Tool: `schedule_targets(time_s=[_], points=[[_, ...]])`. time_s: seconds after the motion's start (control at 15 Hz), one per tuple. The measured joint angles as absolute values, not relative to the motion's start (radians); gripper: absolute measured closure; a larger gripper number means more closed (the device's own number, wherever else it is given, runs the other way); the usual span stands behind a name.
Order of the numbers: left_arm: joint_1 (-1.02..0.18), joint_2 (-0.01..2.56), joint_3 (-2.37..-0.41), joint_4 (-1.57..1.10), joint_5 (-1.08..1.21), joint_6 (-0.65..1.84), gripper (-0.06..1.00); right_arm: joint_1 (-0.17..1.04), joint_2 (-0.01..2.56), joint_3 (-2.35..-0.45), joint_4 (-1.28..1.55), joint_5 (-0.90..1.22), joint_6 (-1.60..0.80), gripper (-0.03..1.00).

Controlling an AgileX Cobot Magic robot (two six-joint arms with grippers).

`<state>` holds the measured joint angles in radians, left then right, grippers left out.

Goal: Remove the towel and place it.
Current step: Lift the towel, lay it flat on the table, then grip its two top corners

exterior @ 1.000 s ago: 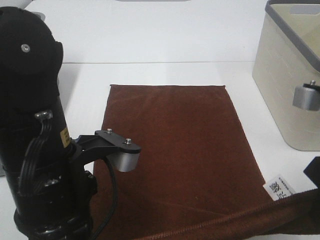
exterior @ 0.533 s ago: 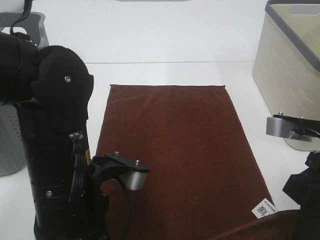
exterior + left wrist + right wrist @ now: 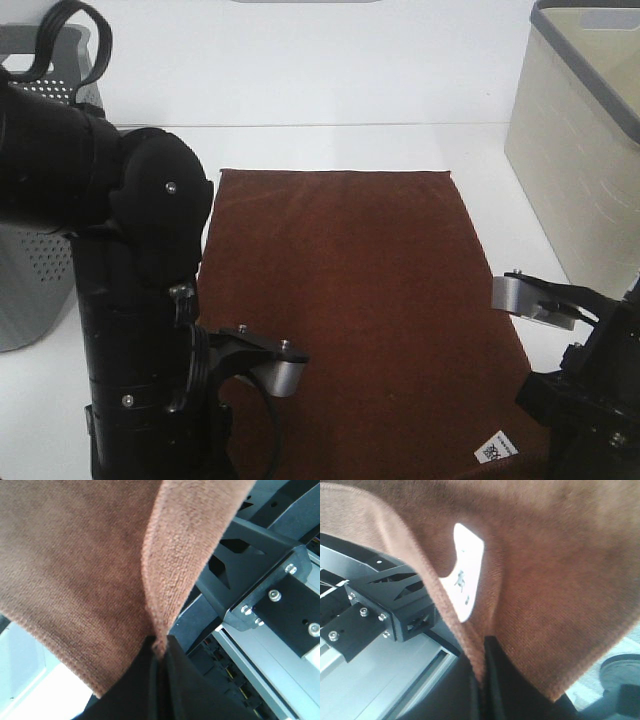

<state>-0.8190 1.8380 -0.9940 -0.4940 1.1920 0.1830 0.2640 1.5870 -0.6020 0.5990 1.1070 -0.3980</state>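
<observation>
White table (image 3: 480, 150): unchanged; the towel lies on it in the middle, between the two baskets.
Brown towel (image 3: 350, 290) (image 3: 75, 555) (image 3: 560, 555): a second ago a raised fold of its near edge crossed the bottom of the high view. That fold is now out of frame, while the far edge holds the same line. The cloth is dark reddish-brown plush, rectangular, flat and smooth on the table, with square far corners and a stitched hem.
Black left arm (image 3: 130, 330): its bulky joint now stands further right than a second ago, covering the towel's near left part.
Black right arm (image 3: 590, 400): its silver camera barrel has come from in front of the beige basket to the towel's right edge.
Pale beige basket (image 3: 570, 150): far right, unmoved, apart from the towel.
Perforated grey basket (image 3: 40, 270): now uncovered at the left edge, behind the left arm.
Wrist-view left gripper (image 3: 159, 652): dark fingers pinched tight on the towel's hem.
Wrist-view right gripper (image 3: 482, 655): clamped on the hem at the tagged corner.
White tag (image 3: 493, 447) (image 3: 465, 575): has slid down and leftward in the high view. It is small with dark print and sits just beside the right gripper.
</observation>
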Motion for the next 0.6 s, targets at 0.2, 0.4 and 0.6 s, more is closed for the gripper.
schedule_targets(time_s=[0.2,0.4,0.6], points=[[-0.819,1.881,-1.052,-0.503,1.192,0.183,0.94,0.264,1.599,-0.593,0.64,1.07,-0.411,0.96],[-0.819,1.941,-1.073,-0.504,1.204,0.183,0.94,0.264,1.616,-0.564,0.691,1.052,-0.442,0.96],[-0.82,1.949,-1.077,-0.511,1.206,0.183,0.94,0.264,1.616,-0.556,0.712,1.051,-0.458,0.93]])
